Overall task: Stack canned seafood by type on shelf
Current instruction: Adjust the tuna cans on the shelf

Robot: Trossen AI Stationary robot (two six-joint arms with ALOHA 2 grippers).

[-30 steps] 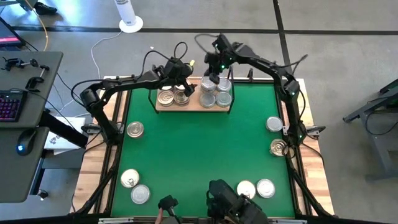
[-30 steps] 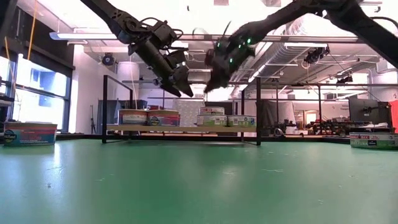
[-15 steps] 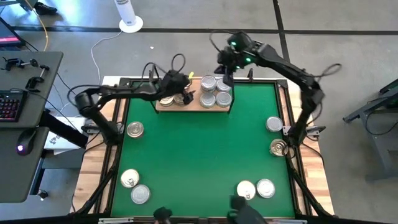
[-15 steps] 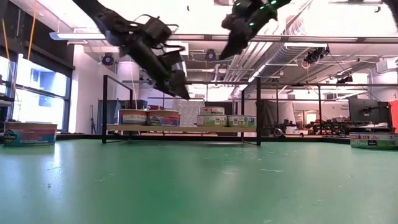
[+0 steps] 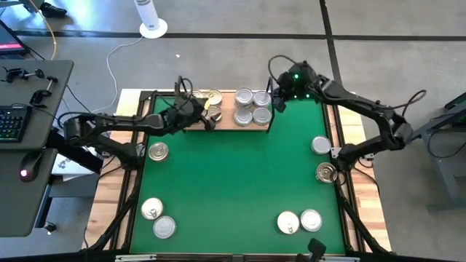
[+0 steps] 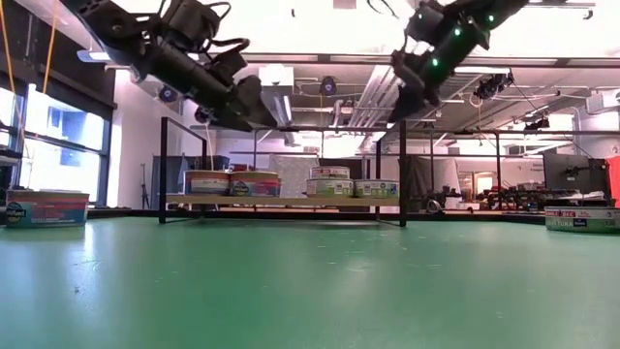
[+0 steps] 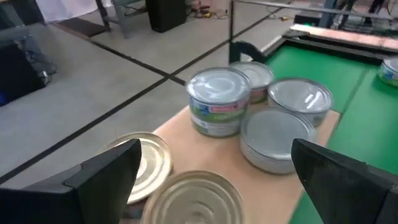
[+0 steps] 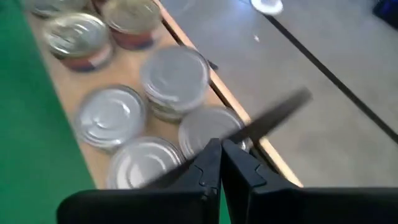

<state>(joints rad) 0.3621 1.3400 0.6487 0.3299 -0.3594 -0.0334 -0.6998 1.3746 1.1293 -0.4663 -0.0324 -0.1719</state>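
1. Tins sit on the shelf (image 5: 226, 121) at the far edge of the green mat (image 5: 233, 182): gold-lidded tins (image 5: 212, 97) at its left end, silver-lidded tins (image 5: 253, 107) grouped at its right end.
2. Low view shows one silver tin (image 6: 329, 173) stacked atop the right-hand group, with the gold pair (image 6: 231, 182) side by side to the left.
3. Left gripper (image 5: 204, 116) hovers over the shelf's left end, just beside the gold tins, its fingers (image 7: 106, 171) spread wide and holding nothing.
4. Right gripper (image 5: 277, 100) hangs above the shelf's right end, near its black upright (image 6: 402, 173), fingers (image 8: 211, 163) pressed together and empty.
5. Loose tins ring the mat: one (image 5: 158, 151) by the left edge, two (image 5: 158, 217) at the near-left corner, two (image 5: 299, 220) at the near right, and two (image 5: 322, 159) along the right edge.
6. Left wrist view looks down on two gold lids (image 7: 186, 186) in front and the silver group (image 7: 273, 124) beyond, one of them a taller stack with a blue-and-green label (image 7: 217, 99).
7. Desk with a keyboard (image 5: 9, 124) and mouse (image 5: 29, 164) stands left of the table.
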